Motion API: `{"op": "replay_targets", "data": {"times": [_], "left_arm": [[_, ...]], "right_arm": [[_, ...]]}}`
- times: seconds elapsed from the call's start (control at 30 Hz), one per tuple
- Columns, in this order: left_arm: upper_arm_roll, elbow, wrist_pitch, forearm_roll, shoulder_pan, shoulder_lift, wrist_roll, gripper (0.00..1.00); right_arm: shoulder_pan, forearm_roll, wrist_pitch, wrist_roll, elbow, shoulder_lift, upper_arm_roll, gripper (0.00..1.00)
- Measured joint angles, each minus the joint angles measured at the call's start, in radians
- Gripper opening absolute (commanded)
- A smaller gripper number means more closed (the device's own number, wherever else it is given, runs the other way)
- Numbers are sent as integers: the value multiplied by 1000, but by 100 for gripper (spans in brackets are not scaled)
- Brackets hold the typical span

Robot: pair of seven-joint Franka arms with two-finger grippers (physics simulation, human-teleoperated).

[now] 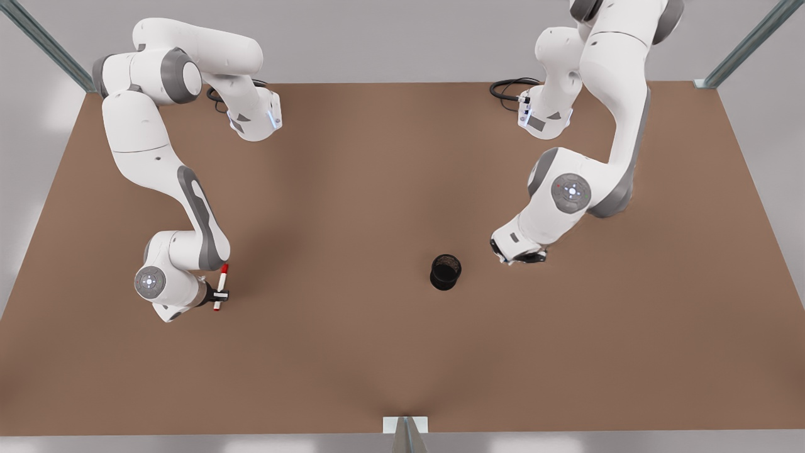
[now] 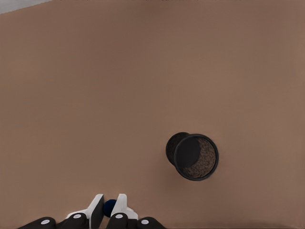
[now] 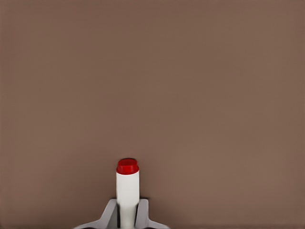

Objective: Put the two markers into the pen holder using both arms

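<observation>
Two markers are up off the bench: my left gripper (image 2: 110, 208), jaws clamped on the blue marker (image 2: 110, 207), hangs just beside the holder (image 1: 446, 271), while my right gripper (image 1: 221, 294), clamped mid-barrel on the red marker (image 1: 221, 287), sits well apart.

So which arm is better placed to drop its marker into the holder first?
Probably the left. Its tool, shut on the dark blue-capped marker, hangs beside the small black cylindrical mesh pen holder. The right tool holds the red-capped white marker far across the brown table.
</observation>
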Motion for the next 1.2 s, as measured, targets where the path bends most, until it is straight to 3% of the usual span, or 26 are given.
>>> {"op": "replay_targets", "data": {"times": [0.17,0.4,0.9,0.93,0.97,1.13,1.2], "left_arm": [[0,114,-42,2,-107,81,-129,21],[3,192,-42,6,-132,167,-278,21],[16,253,12,12,-134,257,-460,23],[18,253,16,14,-134,260,-466,86],[19,253,20,19,-136,264,-470,100],[18,252,32,8,-116,252,-465,100],[16,254,-19,19,-10,225,-440,100]], "right_arm": [[1,5,0,-7,2,-9,3,26],[7,8,-14,-14,27,-117,36,25],[19,15,-57,-1,145,-226,284,23],[33,15,-70,5,169,-225,290,23],[51,14,-85,13,190,-223,293,23],[136,12,-131,59,236,-222,296,23],[187,11,-134,85,251,-223,301,23]]}}
